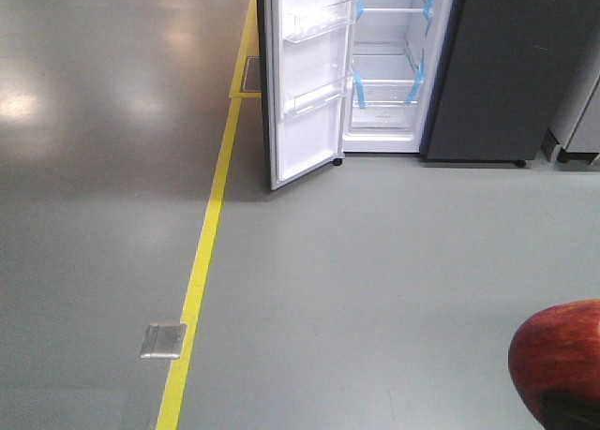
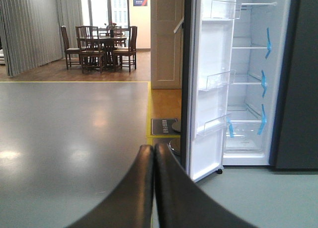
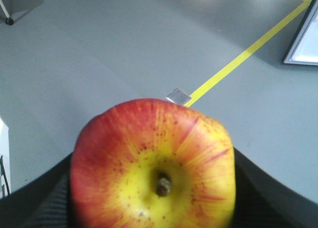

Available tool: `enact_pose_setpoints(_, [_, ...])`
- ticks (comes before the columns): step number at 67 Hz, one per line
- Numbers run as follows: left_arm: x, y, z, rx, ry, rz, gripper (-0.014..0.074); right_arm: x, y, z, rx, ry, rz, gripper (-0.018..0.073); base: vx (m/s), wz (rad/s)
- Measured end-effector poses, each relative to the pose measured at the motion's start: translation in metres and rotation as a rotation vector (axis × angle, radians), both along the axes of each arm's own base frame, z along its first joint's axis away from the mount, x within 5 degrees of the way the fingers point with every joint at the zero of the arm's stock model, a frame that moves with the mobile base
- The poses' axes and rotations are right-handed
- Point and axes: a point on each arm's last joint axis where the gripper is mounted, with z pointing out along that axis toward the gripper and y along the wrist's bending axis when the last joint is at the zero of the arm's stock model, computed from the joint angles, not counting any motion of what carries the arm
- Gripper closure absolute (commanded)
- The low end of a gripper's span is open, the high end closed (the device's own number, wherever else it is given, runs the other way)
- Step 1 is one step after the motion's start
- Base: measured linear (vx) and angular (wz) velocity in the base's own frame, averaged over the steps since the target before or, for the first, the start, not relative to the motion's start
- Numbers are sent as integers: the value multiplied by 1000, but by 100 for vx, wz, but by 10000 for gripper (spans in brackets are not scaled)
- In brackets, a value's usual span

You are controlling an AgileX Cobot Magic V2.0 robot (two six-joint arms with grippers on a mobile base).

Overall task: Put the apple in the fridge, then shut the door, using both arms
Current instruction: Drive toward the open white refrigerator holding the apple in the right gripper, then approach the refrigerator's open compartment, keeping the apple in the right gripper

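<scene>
Right tool [image 3: 152, 205] is clenched on the apple [image 3: 151, 158]. Dark fingers [image 3: 35, 200] are pressed against both flanks, and the stem dimple is turned toward the wrist camera. Left tool [image 2: 153, 151] is clenched on nothing, tips touching, aimed roughly at the door edge.

Apple location: held in the air above bare floor [image 1: 375, 289], at the lower right of the front view. It is well apart from the fridge [image 1: 386, 121].

Door [image 1: 300, 102] is swung wide open to the left, with its white lining and clear bins [image 1: 319, 22] exposed. Glass shelves [image 1: 384, 79] marked with blue tape [image 1: 415, 83] are visible inside. No load can be made out on them from here.

A yellow line [image 1: 202, 261] and a metal floor plate [image 1: 163, 340] are seen left of the path, with nothing between apple and fridge.

Step judged: transport/approach. The apple is grasped, nothing is placed yet, and the door is not yet dealt with.

Next move, as judged:
- The gap must be closed first, since the shelves look out of arm reach from this stance.
- The right arm should be lined up with the cabinet opening, right of the door, at a shelf height.
- The apple should be set down on a shelf before the grip is released, as it is round and likely to roll.
- The left arm sits on the door side, so the push on the door is best given to it once the right arm is withdrawn.

Risk: the door bins could be clipped if the approach drifts left.
</scene>
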Motion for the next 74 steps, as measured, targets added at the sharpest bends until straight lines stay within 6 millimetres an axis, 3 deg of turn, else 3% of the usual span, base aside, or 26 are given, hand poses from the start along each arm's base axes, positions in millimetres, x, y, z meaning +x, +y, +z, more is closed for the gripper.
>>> enact_pose_setpoints(74, [0, 0, 0, 0, 0, 0, 602, 0, 0, 0, 0, 0, 0, 335, 25, -3])
